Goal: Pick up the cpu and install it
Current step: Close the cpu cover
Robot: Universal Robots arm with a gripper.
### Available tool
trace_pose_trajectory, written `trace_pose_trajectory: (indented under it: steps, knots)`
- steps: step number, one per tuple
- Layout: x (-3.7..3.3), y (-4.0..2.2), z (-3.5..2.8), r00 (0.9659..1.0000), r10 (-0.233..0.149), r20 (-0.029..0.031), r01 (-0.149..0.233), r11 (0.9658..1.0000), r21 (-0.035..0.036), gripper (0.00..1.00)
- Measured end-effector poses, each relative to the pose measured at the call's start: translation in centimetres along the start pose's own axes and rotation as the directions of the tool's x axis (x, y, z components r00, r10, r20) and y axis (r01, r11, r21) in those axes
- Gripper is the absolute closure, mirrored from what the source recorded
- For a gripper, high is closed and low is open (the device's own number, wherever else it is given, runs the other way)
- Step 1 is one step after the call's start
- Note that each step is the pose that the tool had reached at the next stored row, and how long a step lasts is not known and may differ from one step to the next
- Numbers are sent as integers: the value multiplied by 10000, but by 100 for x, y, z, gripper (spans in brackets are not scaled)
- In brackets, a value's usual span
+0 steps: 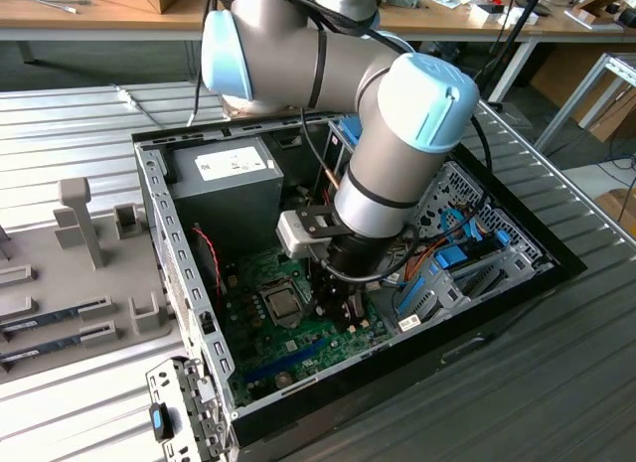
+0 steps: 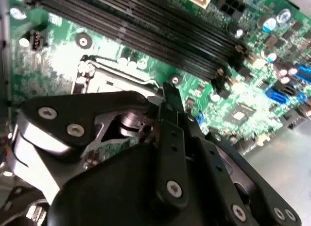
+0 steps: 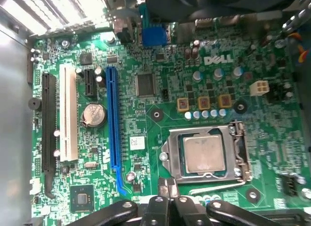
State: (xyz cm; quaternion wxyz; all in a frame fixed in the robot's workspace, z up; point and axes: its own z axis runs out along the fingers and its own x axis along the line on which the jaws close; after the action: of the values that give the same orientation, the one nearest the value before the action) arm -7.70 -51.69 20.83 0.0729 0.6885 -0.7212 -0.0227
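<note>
Seeing cpu (image 3: 205, 154) seated in socket frame (image 3: 171, 155) on green board (image 3: 141, 124), edges under the metal. Reading gripper (image 3: 168, 183) as closed on nothing, fingers (image 3: 163, 189) together, just beside frame. Can't make out fingertips in exterior view, below arm (image 1: 397, 154). Barely catching frame corner past gripper body in second wrist view.

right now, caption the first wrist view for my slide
The cpu lies in its socket on the green motherboard, the gripper close beside the socket.

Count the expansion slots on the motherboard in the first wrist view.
4, side by side: a long black slot, a white slot, a short black slot and a long blue slot. More could lie beyond the frame.
</note>
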Motion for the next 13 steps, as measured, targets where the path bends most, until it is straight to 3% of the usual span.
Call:
trace_pose_trajectory:
  steps: [2,4,5,8,10,13]
  knots:
    - [5,7,-58,10000,-9,57,9,10000,-3,89]
    - [8,13,-107,9999,-22,151,22,10000,-6,89]
    - [12,20,-156,9996,-38,268,39,10000,-11,89]
    - [14,24,-183,9989,-65,472,66,10000,-19,89]
    - [13,24,-182,9987,-70,505,71,10000,-20,89]
    - [14,13,-180,9987,-74,500,76,10000,-35,89]
